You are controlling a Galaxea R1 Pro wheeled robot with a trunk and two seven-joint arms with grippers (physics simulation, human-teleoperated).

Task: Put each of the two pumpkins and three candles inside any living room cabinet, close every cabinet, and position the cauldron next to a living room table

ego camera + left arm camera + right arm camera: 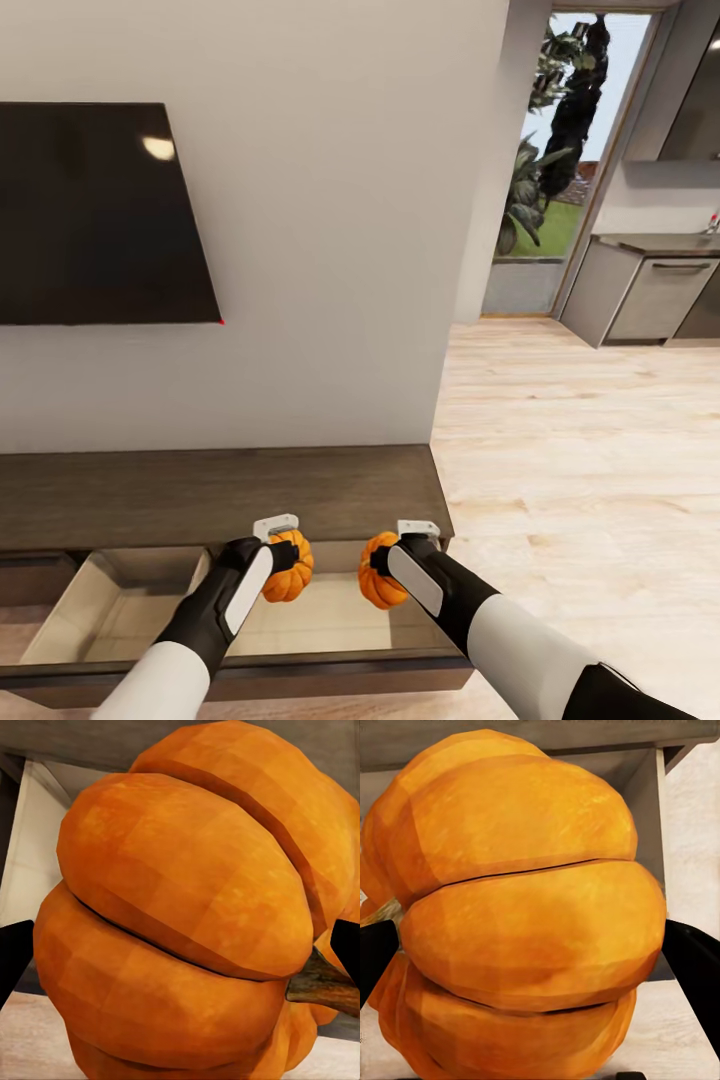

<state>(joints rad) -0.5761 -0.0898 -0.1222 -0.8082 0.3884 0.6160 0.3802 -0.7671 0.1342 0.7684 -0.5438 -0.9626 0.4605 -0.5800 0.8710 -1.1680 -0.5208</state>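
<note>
Each of my grippers holds a bright-orange ribbed pumpkin above the open drawers of the long low dark-brown cabinet. The left gripper is shut on one pumpkin, whose brown stem shows in the left wrist view. The right gripper is shut on the other pumpkin. Two drawers stand pulled out, with pale beige insides. Both pumpkins hang over the right-hand drawer. Candles, cauldron and table are out of view.
A dark TV screen hangs on the white wall above the cabinet. To the right, pale wood floor runs toward grey kitchen units and a glass door with plants outside.
</note>
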